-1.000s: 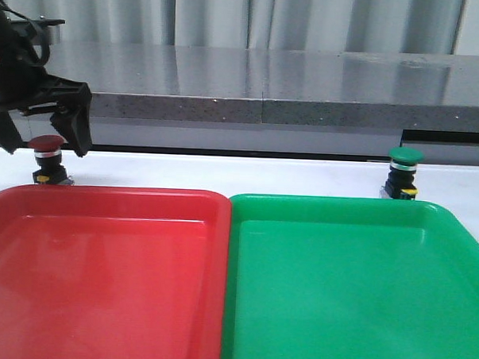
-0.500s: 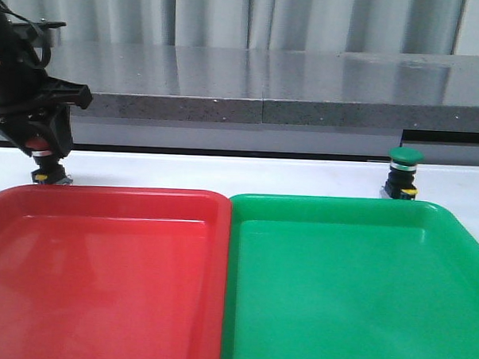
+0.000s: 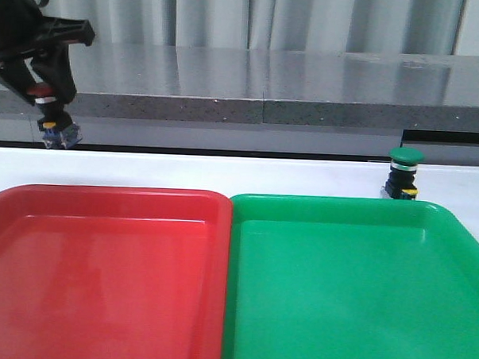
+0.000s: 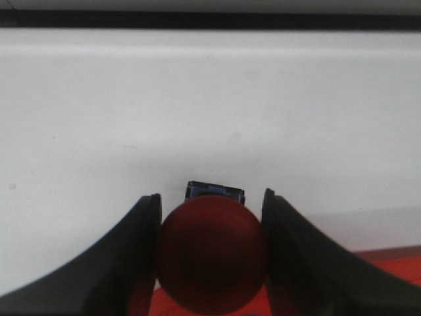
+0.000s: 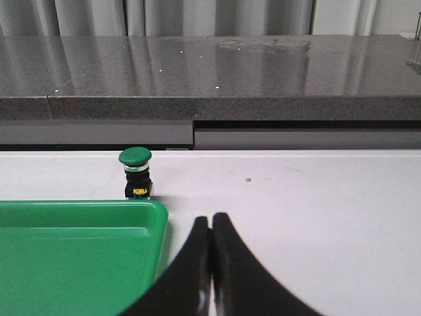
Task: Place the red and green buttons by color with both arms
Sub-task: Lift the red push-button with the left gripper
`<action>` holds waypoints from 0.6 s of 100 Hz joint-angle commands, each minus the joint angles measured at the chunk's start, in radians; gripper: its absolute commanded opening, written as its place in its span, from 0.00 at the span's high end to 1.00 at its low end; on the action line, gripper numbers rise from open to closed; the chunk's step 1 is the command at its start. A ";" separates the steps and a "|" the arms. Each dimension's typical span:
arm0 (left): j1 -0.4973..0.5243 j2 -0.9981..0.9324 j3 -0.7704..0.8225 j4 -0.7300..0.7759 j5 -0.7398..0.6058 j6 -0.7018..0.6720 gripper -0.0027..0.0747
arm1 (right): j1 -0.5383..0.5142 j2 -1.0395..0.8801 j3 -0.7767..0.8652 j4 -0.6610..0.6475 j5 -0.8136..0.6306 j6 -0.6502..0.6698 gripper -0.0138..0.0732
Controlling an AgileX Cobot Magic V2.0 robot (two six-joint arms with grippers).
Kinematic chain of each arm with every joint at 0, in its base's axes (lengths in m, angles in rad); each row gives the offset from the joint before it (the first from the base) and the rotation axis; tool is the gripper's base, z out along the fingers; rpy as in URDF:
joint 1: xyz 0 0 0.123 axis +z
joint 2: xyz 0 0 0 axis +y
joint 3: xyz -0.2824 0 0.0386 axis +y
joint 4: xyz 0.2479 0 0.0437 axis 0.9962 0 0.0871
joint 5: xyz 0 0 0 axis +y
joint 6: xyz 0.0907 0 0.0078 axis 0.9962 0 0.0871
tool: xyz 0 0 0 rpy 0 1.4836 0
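Up at about ten o'clock in the front view, we have the left gripper (image 3: 46, 91) clenched on the red button (image 3: 49, 107), holding it clear of the white table (image 3: 224, 172). In the left wrist view the two dark fingers (image 4: 135, 257) press against either side of the red mushroom cap, with the black body showing just past it. We judge the grip on the cap makes sense: it is the widest part, so the body hangs free below the fingers and the button can be set down upright. The lift height looks chosen to carry it over the raised rim of the red tray (image 3: 104, 193), which lies at about seven o'clock in the front view and has nothing in it.

The green button (image 3: 403, 172) stands upright on the table at about three o'clock, just beyond the far rim of the green tray (image 3: 342, 204), untouched and close enough to its tray for a short carry. Our right gripper (image 5: 211, 243) appears only in its wrist view, fingers pressed together on nothing, well back from the green button, which sits near the tray's corner there.

We can read no brand, label or writing anywhere; the yellow tab on the green button is too small to show any marking.
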 commanded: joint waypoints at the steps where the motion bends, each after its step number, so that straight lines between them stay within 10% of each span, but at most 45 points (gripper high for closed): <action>1: -0.032 -0.086 -0.033 0.027 -0.013 -0.091 0.75 | -0.003 -0.023 -0.019 -0.002 -0.084 0.000 0.90; 60: -0.302 -0.365 0.250 0.381 0.012 -0.434 0.75 | -0.003 -0.023 -0.019 -0.002 -0.084 0.000 0.90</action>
